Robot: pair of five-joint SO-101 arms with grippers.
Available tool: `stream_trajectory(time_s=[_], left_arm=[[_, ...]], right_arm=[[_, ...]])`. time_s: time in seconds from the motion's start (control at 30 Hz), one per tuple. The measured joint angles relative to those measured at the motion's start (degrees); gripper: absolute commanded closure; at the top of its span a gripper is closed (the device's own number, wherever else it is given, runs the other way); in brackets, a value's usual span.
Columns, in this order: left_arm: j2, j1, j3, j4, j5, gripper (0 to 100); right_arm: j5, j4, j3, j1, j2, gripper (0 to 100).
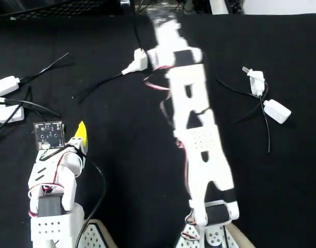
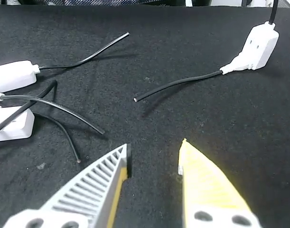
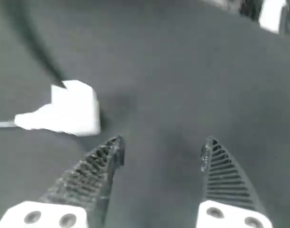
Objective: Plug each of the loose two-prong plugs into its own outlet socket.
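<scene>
On the black counter (image 1: 121,155), the left tool (image 2: 154,144) is held partly open low at the lower left of the high view, with nothing between its grey and yellow fingers (image 2: 206,185). The right arm (image 1: 196,119) is stretched up the middle of the frame, and the right tool (image 3: 161,147) is likewise seen spread apart and empty, one dark finger just beside a white socket block (image 3: 69,111) without gripping it. That block (image 1: 138,61) lies at the upper centre, and a plug appears to be seated in its end. A loose two-prong plug (image 1: 256,79) is found at the upper right, just beside another socket (image 1: 277,110). Further white blocks (image 1: 5,85) with black cables are gathered at the left edge.
</scene>
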Motion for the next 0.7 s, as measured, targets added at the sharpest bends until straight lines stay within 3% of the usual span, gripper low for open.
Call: stream_trajectory(time_s=[0.47,0.7], left_arm=[[0.0,0.26,0.0,2.29,0.0,81],[0.0,6.15,0.0,4.84,0.0,81]], right_arm=[[0.09,13.45,0.0,19.78,-5.27,74.6],[0.62,13.63,-0.09,30.68,-8.26,74.7]])
